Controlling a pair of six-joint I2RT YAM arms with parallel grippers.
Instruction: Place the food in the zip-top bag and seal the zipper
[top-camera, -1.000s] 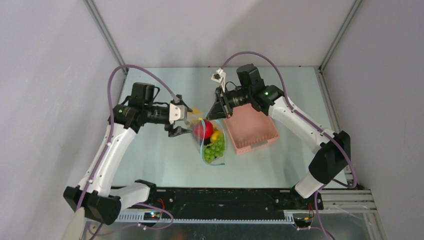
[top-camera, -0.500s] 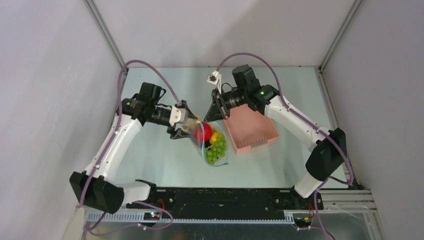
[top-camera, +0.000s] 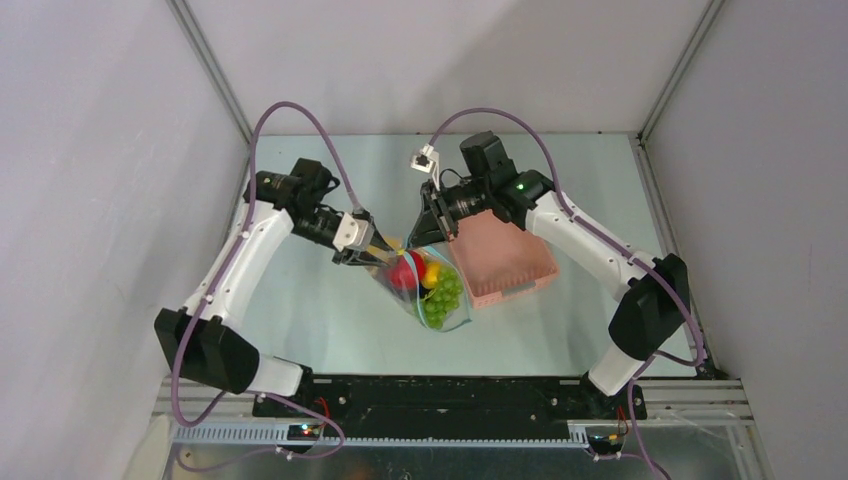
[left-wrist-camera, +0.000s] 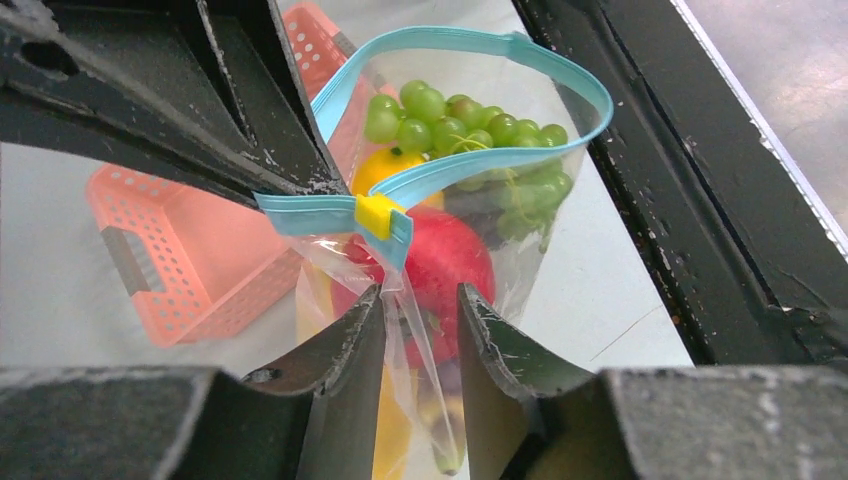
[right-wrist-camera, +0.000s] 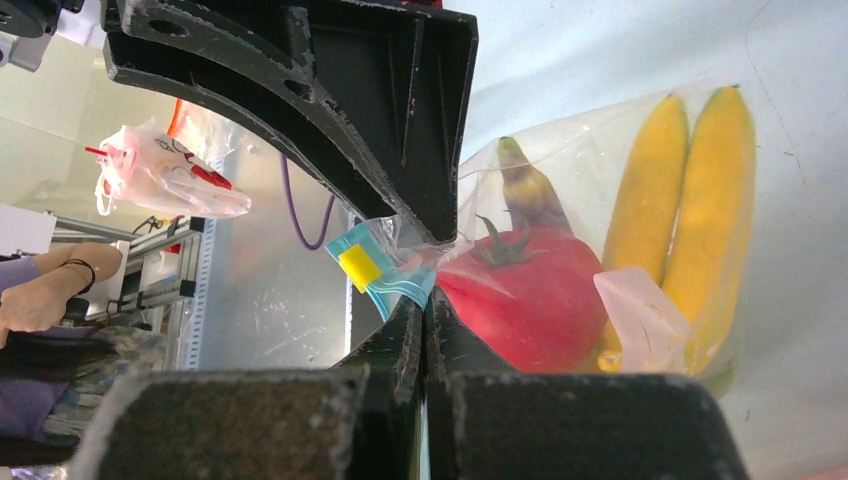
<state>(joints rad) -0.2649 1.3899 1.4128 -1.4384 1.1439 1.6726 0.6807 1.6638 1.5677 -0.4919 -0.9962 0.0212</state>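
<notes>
Left wrist view: fingers apart, my left gripper (left-wrist-camera: 420, 300) is straddling the zip-top bag (left-wrist-camera: 525, 250), the zipper (left-wrist-camera: 480, 160) and its yellow slider (left-wrist-camera: 378, 214) just ahead; my right gripper (right-wrist-camera: 423, 308) is clamping the bag's corner.

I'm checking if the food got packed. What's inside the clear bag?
Inside the clear bag show green grapes, a red tomato, yellow bananas and a dark stemmed piece. Anything under or behind these is covered, so I cannot tell whether more is in there.

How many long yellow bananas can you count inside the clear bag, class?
2. One banana lies beside the red fruit, the other banana just beyond it along the side of the zip-top bag. More could be hidden behind other food.
</notes>
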